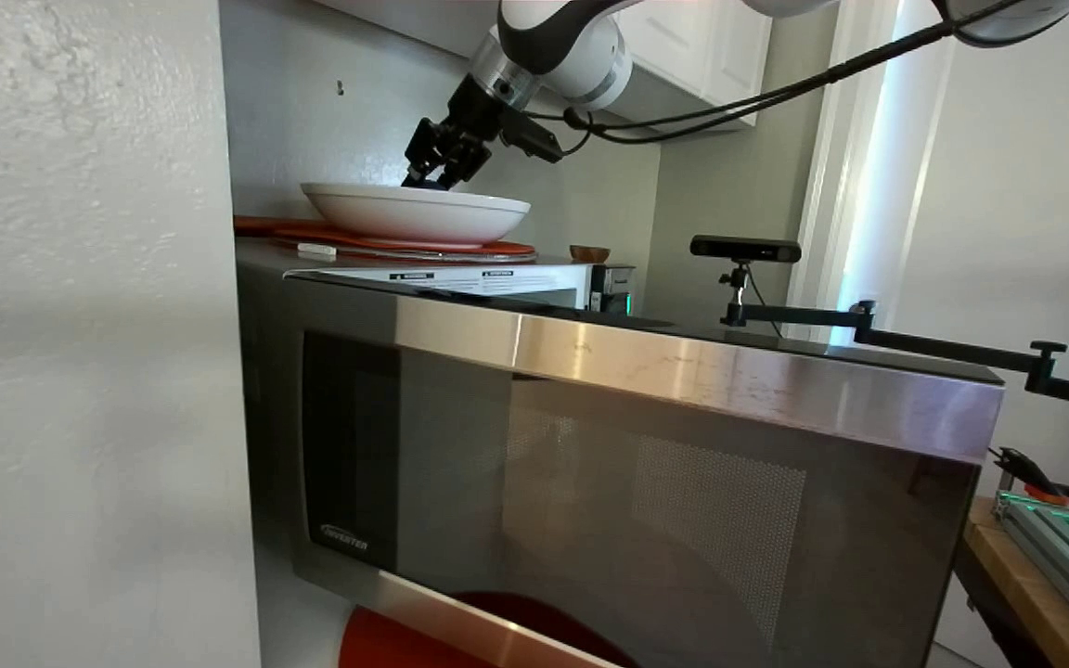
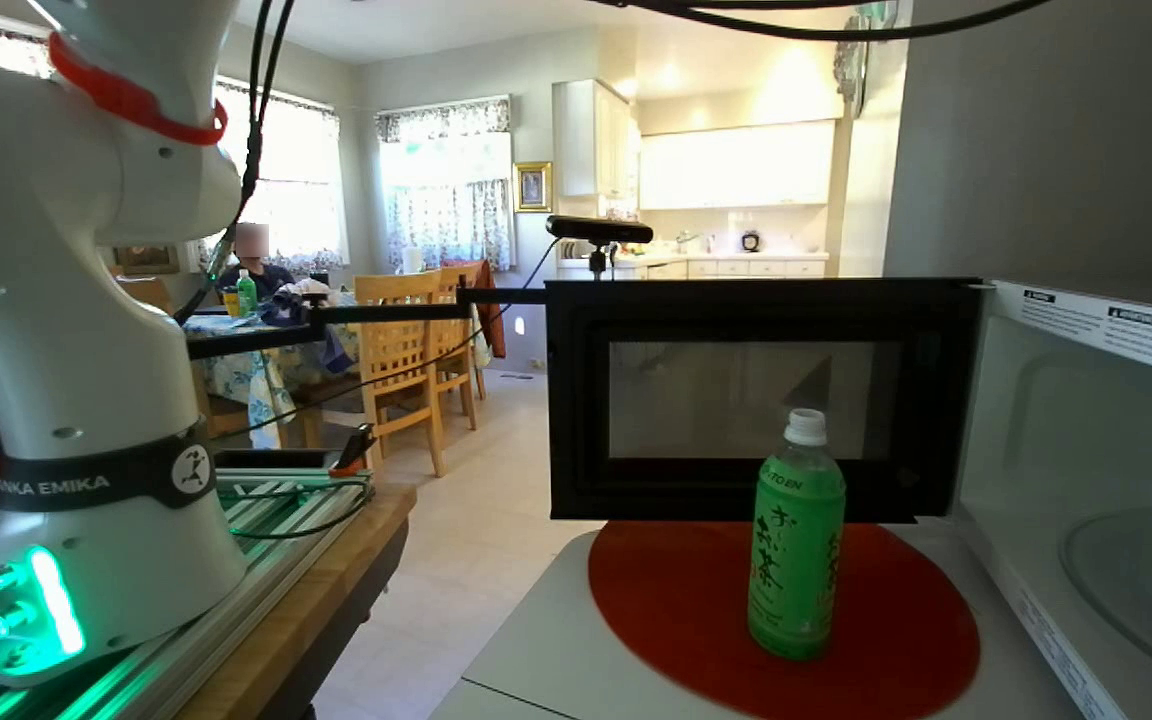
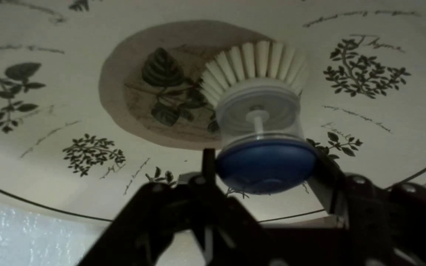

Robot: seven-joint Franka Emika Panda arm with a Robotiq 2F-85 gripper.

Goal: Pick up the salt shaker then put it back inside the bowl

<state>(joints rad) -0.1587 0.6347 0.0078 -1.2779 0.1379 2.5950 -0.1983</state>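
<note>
The salt shaker [image 3: 259,118] has a clear body, a blue top and pale bristles underneath, like a small brush. In the wrist view it is over the white bowl [image 3: 39,166], which has printed leaf drawings inside. My gripper [image 3: 266,166] has a finger against each side of the blue top and looks shut on it. I cannot tell whether the bristles touch the bowl. In an exterior view my gripper [image 1: 427,176] points down into the bowl [image 1: 414,221], with the dark top [image 1: 428,186] of the shaker just above the rim. The shaker's lower part is hidden there.
The bowl rests on a red-edged mat [image 1: 511,249] on a microwave, whose door [image 1: 637,482] stands open. A small wooden bowl [image 1: 588,253] is behind. A wall is close behind the bowl, with cabinets [image 1: 701,46] above. A green bottle [image 2: 798,560] stands below the door.
</note>
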